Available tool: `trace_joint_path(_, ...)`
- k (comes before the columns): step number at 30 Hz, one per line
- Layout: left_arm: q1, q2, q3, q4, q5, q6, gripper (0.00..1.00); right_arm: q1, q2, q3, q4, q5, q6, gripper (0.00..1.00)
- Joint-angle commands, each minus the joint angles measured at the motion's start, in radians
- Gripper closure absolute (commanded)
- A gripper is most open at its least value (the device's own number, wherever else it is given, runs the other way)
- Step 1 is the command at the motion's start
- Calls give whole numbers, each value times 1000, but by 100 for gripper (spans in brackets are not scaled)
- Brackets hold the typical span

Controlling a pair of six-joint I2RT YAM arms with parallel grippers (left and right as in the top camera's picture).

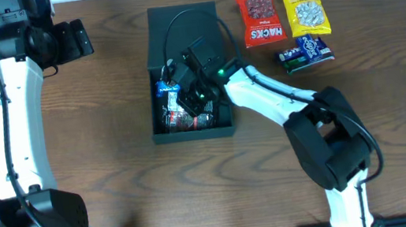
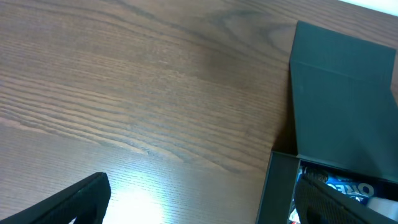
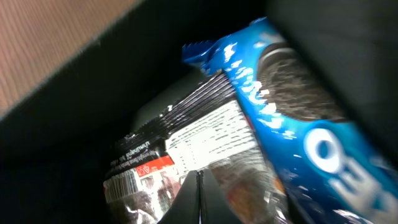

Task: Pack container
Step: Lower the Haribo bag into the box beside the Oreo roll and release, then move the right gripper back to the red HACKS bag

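The dark container stands open at the table's middle, its flap lid folded back behind it. Inside lie a blue Oreo packet and a clear packet with red contents. My right gripper is down inside the container. In the right wrist view its fingers are shut together with nothing between them, just over the clear packet, with the Oreo packet beside it. My left gripper is open and empty at the far left, over bare table, left of the container.
A red Hacks packet, a yellow snack packet and a small blue packet lie on the wooden table to the right of the container. The right arm reaches across from the front right.
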Motion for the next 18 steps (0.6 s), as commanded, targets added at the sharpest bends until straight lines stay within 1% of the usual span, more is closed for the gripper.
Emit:
trace_joint_path(1, 2, 3, 4, 3, -1, -5, 4, 16, 35, 8, 6, -12, -10, 99)
trace_joint_path(9, 2, 3, 4, 3, -1, 1, 5, 12, 36, 22, 31, -2, 9, 99)
trace_joint_path(14, 2, 3, 4, 3, -1, 1, 5, 2, -23, 140, -49, -5, 19, 99)
trace_joint_path(18, 2, 3, 4, 2, 0, 1, 5, -45, -97, 221, -78, 30, 43, 99)
